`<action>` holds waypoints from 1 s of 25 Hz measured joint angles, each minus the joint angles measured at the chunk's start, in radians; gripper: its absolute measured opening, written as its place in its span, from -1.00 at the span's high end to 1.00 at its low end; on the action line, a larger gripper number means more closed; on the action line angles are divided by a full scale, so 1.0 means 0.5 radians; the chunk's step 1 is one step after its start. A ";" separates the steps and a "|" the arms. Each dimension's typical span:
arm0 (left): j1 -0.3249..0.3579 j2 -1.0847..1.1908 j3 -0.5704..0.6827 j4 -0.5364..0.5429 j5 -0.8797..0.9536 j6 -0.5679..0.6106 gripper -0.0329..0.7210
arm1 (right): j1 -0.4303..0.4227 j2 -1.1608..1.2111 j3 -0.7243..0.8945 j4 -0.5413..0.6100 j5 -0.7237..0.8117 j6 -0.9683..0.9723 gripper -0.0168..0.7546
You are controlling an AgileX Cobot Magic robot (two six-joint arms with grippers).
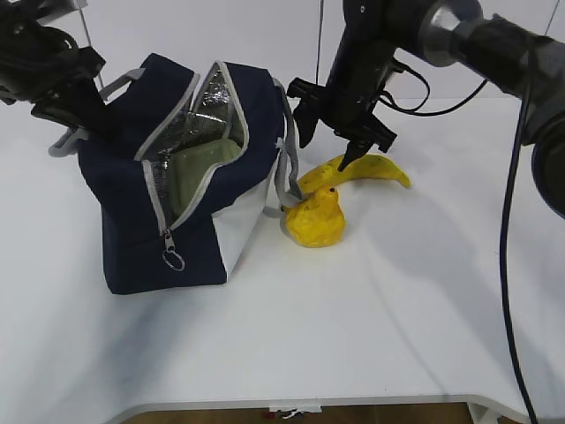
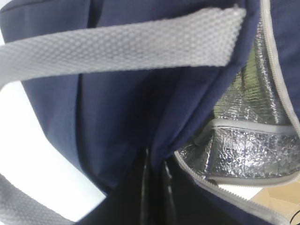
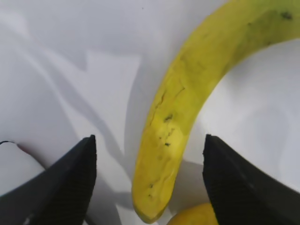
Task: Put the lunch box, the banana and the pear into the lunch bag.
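The navy lunch bag (image 1: 132,203) stands open at the left, its silver lining showing. The pale green lid of the lunch box (image 1: 207,161) shows inside it. The banana (image 1: 364,170) lies on the table right of the bag, with the pear (image 1: 316,221) touching its near end. My right gripper (image 1: 327,152) is open just above the banana's left end; in the right wrist view its fingers (image 3: 70,183) straddle the banana (image 3: 187,93), and the pear's top (image 3: 197,218) peeks in below. My left gripper (image 1: 75,110) is shut on the bag's far-left top edge (image 2: 157,187), pinching navy fabric.
A grey webbing handle (image 2: 117,47) crosses in front of the left wrist camera. Another handle (image 1: 284,172) hangs on the bag's right side next to the pear. The white table (image 1: 397,309) stretches to the front and right. A black cable (image 1: 510,221) hangs at the right.
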 joint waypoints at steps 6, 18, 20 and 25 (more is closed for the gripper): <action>0.000 0.000 0.000 0.003 0.000 0.000 0.93 | -0.009 0.000 0.000 -0.058 0.000 -0.004 -0.50; 0.000 0.000 0.000 0.003 0.004 -0.001 0.93 | -0.009 0.066 0.004 -0.041 -0.005 -0.004 -0.50; 0.000 0.000 0.000 0.003 0.004 -0.001 0.93 | -0.009 0.083 0.004 -0.025 -0.008 -0.004 -0.50; 0.000 0.000 0.000 0.003 0.006 -0.001 0.93 | -0.009 0.113 0.007 -0.007 -0.008 -0.004 -0.47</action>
